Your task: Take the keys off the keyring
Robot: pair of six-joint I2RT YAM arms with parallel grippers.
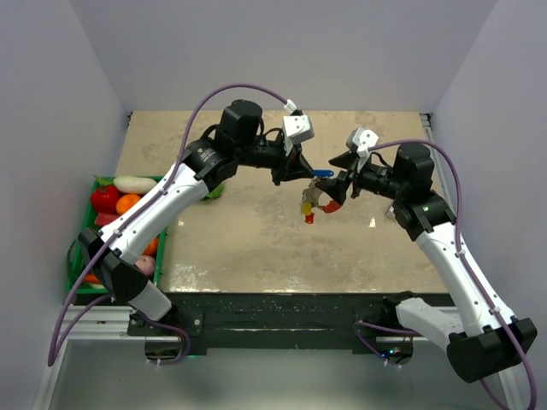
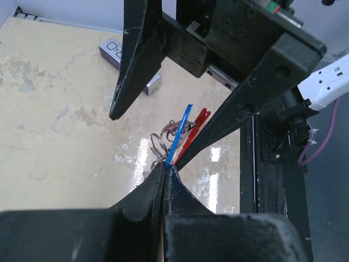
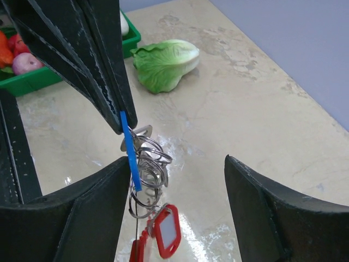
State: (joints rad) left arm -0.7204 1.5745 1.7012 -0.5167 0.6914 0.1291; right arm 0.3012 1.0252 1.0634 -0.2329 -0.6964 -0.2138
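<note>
The keys (image 1: 313,205) hang in the air over the table's middle as a bunch with red and yellow tags. My left gripper (image 1: 297,172) is shut on a blue tag (image 2: 180,134) of the bunch, which also shows in the right wrist view (image 3: 130,153). The keyring (image 3: 147,169), several silvery loops, hangs below the blue tag with a red tag (image 3: 166,229) under it. My right gripper (image 3: 180,185) is open around the hanging bunch; the rings hang close to its left finger (image 3: 82,213). In the top view it (image 1: 335,190) is just right of the bunch.
A lettuce (image 3: 163,63) lies at the table's left. A green basket (image 1: 85,248) of vegetables stands at the table's left edge. A white and purple box (image 2: 117,52) lies on the table past the grippers.
</note>
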